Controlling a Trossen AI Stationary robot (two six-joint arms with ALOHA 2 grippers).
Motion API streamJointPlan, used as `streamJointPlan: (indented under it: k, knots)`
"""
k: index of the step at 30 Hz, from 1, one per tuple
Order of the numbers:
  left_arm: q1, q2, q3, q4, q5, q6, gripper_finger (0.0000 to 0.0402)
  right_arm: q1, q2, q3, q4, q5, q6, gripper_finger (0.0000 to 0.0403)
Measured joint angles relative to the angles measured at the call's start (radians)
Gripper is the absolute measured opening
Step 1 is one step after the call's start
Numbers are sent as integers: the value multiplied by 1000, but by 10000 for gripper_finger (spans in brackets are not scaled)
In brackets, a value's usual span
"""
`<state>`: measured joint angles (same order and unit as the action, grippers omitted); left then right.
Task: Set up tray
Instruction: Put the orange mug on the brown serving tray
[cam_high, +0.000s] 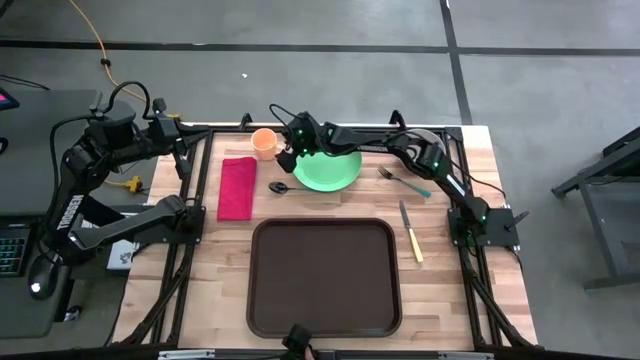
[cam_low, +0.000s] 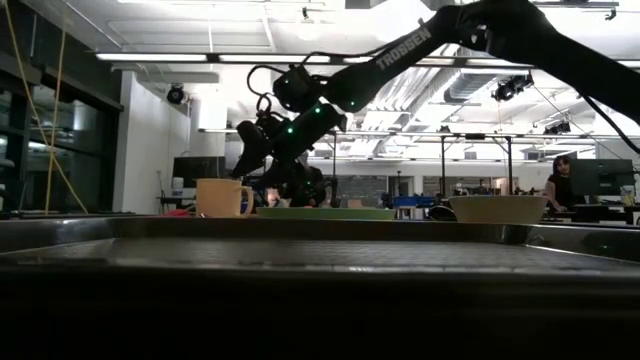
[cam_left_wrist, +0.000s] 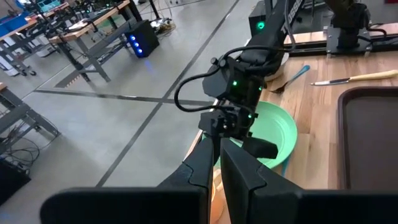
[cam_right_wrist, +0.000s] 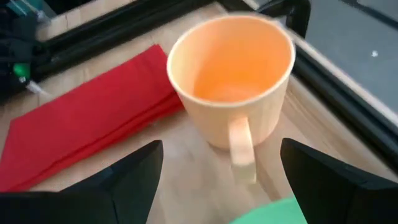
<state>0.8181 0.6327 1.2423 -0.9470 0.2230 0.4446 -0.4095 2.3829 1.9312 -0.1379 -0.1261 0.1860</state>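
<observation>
the tray (cam_high: 324, 277) sits bare at the near middle of the table (cam_high: 470, 290), nothing loaded on it, so the setup looks barely begun. everything else waits past the tray's far rim: the green plate (cam_high: 330, 170) just beyond it, the orange cup (cam_high: 264, 142) farther off toward the left corner, the red napkin (cam_high: 237, 188) off the tray's far left corner, a dark spoon (cam_high: 279, 187) between napkin and plate. a fork (cam_high: 402, 180) and a knife (cam_high: 411, 231) lie off the tray's right side.

the right gripper (cam_right_wrist: 217, 168) reaches over the plate toward the cup, fingers (cam_right_wrist: 130, 180) spread wide, the handle sitting in line between them. it holds nothing. that lineup reads as an approach on the cup, probably to carry it back to the tray.

the left gripper (cam_left_wrist: 221, 163) hangs off the table's left edge, well away from the tray, fingers slightly apart and empty, apparently parked clear of the other arm.
</observation>
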Motion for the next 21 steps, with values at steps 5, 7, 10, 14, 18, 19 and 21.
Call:
streamJointPlan:
  k: [5, 7, 10, 14, 18, 19, 21]
  knots:
    - [0, 0, 0, 0, 4, 0, 63, 1, 9, 0, 4, 3, -3, 304]
    - [0, 0, 0, -3, 4, 0, 63, 1, 9, 0, 11, 10, -3, 304]
    - [0, 0, 0, -8, 4, 0, 62, 1, 9, 0, 28, 13, 0, 304]
    - [0, 0, 0, -16, 3, 0, 63, 1, 11, 0, 40, 14, 15, 304]
    - [0, 0, 0, -21, 3, 0, 63, 1, 32, 0, 46, 11, 46, 304]
    - [0, 0, 0, -21, 3, 0, 63, 1, 38, 0, 46, 11, 50, 304]
    - [0, 0, 0, -21, 3, 0, 62, 2, 42, -1, 45, 17, 50, 304]
